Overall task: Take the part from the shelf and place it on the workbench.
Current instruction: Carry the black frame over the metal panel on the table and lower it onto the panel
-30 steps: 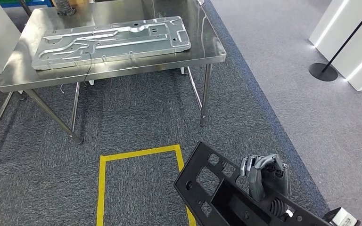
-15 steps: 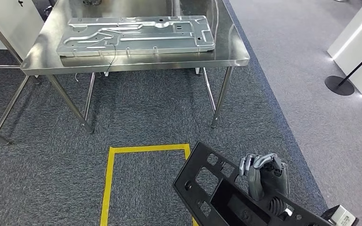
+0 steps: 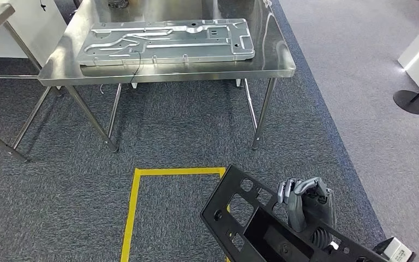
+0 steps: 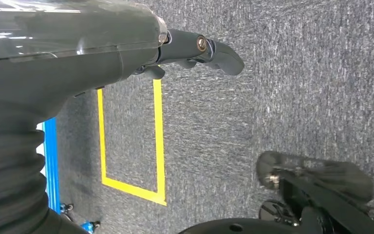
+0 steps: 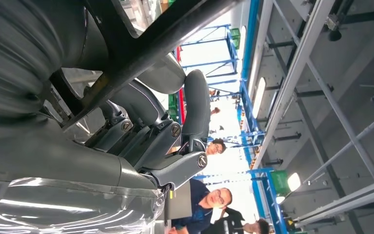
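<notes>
Part: one black plastic panel with rectangular cut-outs, carried low at the robot's right side and tilted, its upper corner over the yellow tape rectangle on the carpet. You'll find it held by the right hand, whose fingers curl over the panel's far edge in the head view; in the right wrist view the same hand is clamped around a dark bar of the part. Left hand: hanging at the side over the carpet, nothing in it, fingers reaching forward; whether they are spread or curled you cannot tell from the wrist view. Workbench: a steel table well ahead of the robot, already bearing a large pressed metal sheet that covers part of its top, with bare steel along the near and right edges. Status, as a judgement: pickup from the shelf is done; the approach, the lift to bench height and the release are left to you. Change against the earlier frames: the bench now sits squarer in the head view and further right, and the taped rectangle has shifted likewise, so the camera has turned; the part and right hand keep their place in the picture.
</notes>
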Robot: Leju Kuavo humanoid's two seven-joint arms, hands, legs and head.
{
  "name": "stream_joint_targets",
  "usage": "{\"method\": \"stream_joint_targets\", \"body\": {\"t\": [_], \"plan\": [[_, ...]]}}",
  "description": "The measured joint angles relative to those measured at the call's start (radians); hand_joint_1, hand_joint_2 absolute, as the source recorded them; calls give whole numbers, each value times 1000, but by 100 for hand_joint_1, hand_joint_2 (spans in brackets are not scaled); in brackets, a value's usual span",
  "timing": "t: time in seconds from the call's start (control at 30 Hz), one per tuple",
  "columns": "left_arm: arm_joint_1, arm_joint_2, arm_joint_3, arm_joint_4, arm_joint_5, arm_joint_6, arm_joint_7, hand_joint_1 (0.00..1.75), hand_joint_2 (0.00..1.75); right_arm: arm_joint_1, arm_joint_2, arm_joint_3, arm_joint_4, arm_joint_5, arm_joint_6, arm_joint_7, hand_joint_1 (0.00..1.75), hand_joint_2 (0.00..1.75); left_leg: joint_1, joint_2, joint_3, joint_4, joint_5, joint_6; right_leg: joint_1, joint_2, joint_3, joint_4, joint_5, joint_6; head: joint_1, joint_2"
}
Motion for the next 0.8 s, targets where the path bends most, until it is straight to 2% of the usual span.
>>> {"method": "stream_joint_targets", "body": {"t": [0.03,0.07,0.13,0.17,0.2,0.27,0.33,0.4,0.47,0.5,0.53,0.57,0.6,0.67,0.7,0.73,0.8], "plan": [[-1,0,0,0,0,0,0,0,175,0,0,0,0,0,0,0,175,175,1,1,-4,11,6,-3,0,-3,0,1,-1,1,0,0],[0,1,0,0,0,0,0,0,175,0,1,0,1,0,0,0,175,175,3,3,14,-21,31,-5,-1,-4,1,3,-2,2,0,0],[6,2,0,0,0,0,2,0,175,-1,2,0,1,0,1,0,175,175,6,19,86,-159,93,-6,0,-5,2,11,-8,8,0,0],[10,2,0,0,0,0,4,0,175,-1,3,0,1,0,1,1,175,175,6,27,115,-217,112,-1,2,-6,0,17,-12,13,0,0],[12,2,0,0,0,1,4,0,175,-1,4,0,1,0,2,1,175,175,6,33,132,-252,120,6,5,-6,-2,22,-16,18,0,0],[13,1,0,0,0,1,4,0,175,-2,5,0,1,0,4,3,175,175,3,26,135,-264,120,23,8,-10,-5,26,-20,27,0,0],[12,0,0,0,1,1,4,0,175,-3,6,0,1,0,4,4,175,175,4,18,132,-266,124,34,6,-12,-7,38,-31,38,0,0],[11,-1,0,0,2,1,4,0,175,-4,6,0,1,0,6,5,175,175,7,10,129,-269,129,44,4,-4,-37,110,-81,47,0,0],[10,-1,0,0,3,1,4,0,175,-5,6,0,2,0,7,6,175,175,5,0,123,-269,131,48,3,1,-102,247,-151,51,0,0],[9,-1,0,0,3,1,4,0,175,-5,6,0,2,0,8,7,175,175,4,-5,121,-268,132,49,2,1,-128,301,-168,51,0,0],[8,-1,0,0,4,1,4,0,175,-4,6,0,3,0,9,7,175,175,4,-10,120,-267,132,50,3,2,-138,321,-165,50,0,0],[8,-2,0,0,4,1,4,0,175,-4,6,0,4,0,11,7,175,175,3,-15,120,-267,133,50,3,4,-128,298,-141,47,0,0],[7,-2,0,0,4,1,4,0,175,-5,6,-1,5,0,12,7,175,175,3,-20,121,-266,133,50,4,8,-100,239,-104,42,0,0],[5,-4,0,0,4,1,4,0,175,-5,6,-1,6,0,16,7,175,175,2,-35,122,-265,134,45,6,45,-33,95,-42,32,0,0],[4,-5,0,0,4,2,4,0,175,-5,7,-1,6,0,18,7,175,175,2,-42,120,-265,136,40,7,60,-14,51,-27,28,0,0],[3,-5,0,0,4,2,4,0,175,-5,7,-2,7,0,20,7,175,175,3,-49,117,-264,137,35,9,72,-7,31,-24,25,0,0],[1,-4,0,0,5,2,4,0,175,-5,7,-3,9,-1,21,6,175,175,2,-61,113,-266,142,24,7,57,-8,26,-20,18,0,0]]}}
